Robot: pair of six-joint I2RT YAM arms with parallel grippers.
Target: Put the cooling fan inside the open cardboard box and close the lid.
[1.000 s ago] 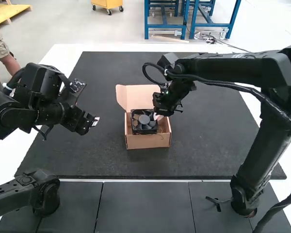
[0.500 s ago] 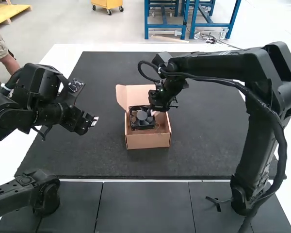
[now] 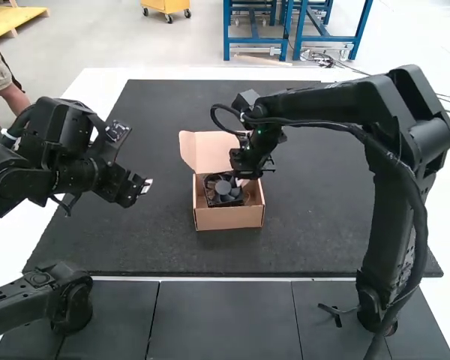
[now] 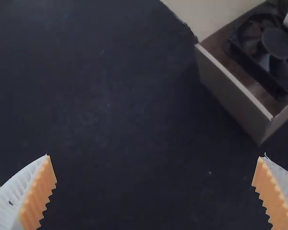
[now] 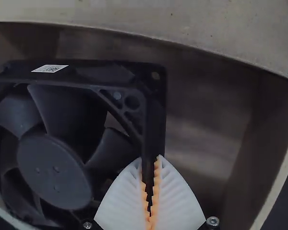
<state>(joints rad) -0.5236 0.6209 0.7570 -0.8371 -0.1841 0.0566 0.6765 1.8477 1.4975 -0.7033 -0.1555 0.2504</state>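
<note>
While the cooling fan (image 3: pixel 223 189), black with a square frame, sits inside the open cardboard box (image 3: pixel 229 216), the right gripper (image 3: pixel 242 176) reaches down into the box from above and has hold of it. Its white ribbed fingers (image 5: pixel 120 201) are pinched almost together on the thin edge of the fan's frame, close to one corner. The lid (image 3: pixel 202 150) stands open, rising from the box's far side and spreading toward the left. The box rests near the middle of a black mat (image 3: pixel 135 232) that covers the white table (image 3: pixel 15 240). Well to the left of the box, the left gripper (image 3: pixel 141 187) hangs over bare mat, its orange pads (image 4: pixel 38 191) spread wide apart and gripping nothing.
</note>
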